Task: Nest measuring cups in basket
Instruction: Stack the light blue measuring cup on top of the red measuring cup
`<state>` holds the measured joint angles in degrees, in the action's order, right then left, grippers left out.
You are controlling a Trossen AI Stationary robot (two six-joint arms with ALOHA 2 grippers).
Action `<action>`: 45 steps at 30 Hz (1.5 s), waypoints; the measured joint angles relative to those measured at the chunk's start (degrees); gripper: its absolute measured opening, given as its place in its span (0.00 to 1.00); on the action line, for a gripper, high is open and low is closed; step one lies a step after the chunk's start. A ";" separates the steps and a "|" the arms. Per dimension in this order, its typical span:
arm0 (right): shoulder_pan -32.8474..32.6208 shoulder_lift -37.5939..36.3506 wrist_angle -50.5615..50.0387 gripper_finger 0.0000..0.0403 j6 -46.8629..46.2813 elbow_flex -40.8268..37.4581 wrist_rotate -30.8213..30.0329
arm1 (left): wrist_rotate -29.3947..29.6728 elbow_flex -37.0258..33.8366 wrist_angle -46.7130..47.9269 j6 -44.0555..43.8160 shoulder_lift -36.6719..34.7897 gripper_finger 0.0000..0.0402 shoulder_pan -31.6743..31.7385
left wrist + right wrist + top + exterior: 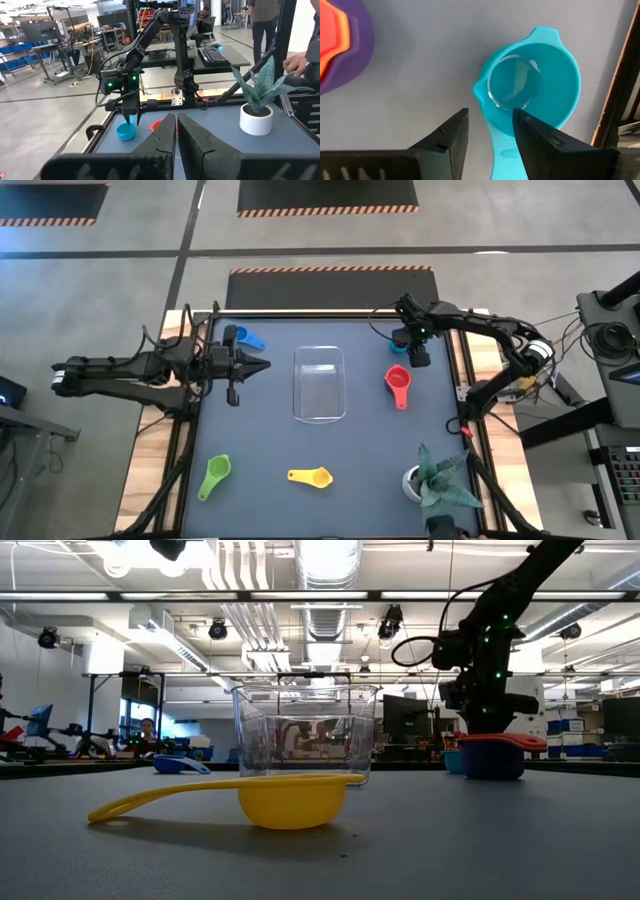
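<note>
The basket [319, 384] sits mid-table with no cup in it; through its clear walls in the low view I see only the room behind. My right gripper [490, 131] hangs straight over the teal cup [535, 90] at the table's 1 o'clock corner, fingers apart, the cup's handle showing between them; nothing is gripped. At 3 o'clock from the basket lies the red cup [398, 383], nested with orange in the purple cup [342, 45]. The blue cup [250, 340] lies at 10 o'clock, just beside my left gripper [262, 365], whose fingers are pressed together and hold nothing. The yellow cup [310, 476] lies at 6 o'clock, the green cup [214, 474] at 7.
</note>
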<state>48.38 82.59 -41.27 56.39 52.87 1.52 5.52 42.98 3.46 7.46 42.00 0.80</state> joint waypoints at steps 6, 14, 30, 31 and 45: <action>-0.09 0.46 0.48 0.31 -0.21 -0.58 0.05 | 0.00 0.00 0.00 -0.01 0.00 0.00 0.00; -0.13 0.73 0.43 0.16 -0.45 -0.66 0.00 | -0.02 0.00 0.00 -0.02 0.00 0.00 0.00; -0.34 -1.14 -0.58 0.02 -5.44 0.24 -4.49 | -0.02 0.00 0.00 -0.02 0.00 0.00 0.00; -0.39 -1.55 -0.43 0.02 -6.95 0.82 -6.24 | -0.02 0.00 0.00 -0.01 0.00 0.00 0.00; -0.39 -5.51 -10.13 0.02 -20.20 11.86 -4.22 | -0.04 0.00 -0.02 -0.02 0.00 0.00 0.00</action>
<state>47.99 77.07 -51.40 36.18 64.73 -2.70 5.48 42.98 3.44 7.44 42.00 0.80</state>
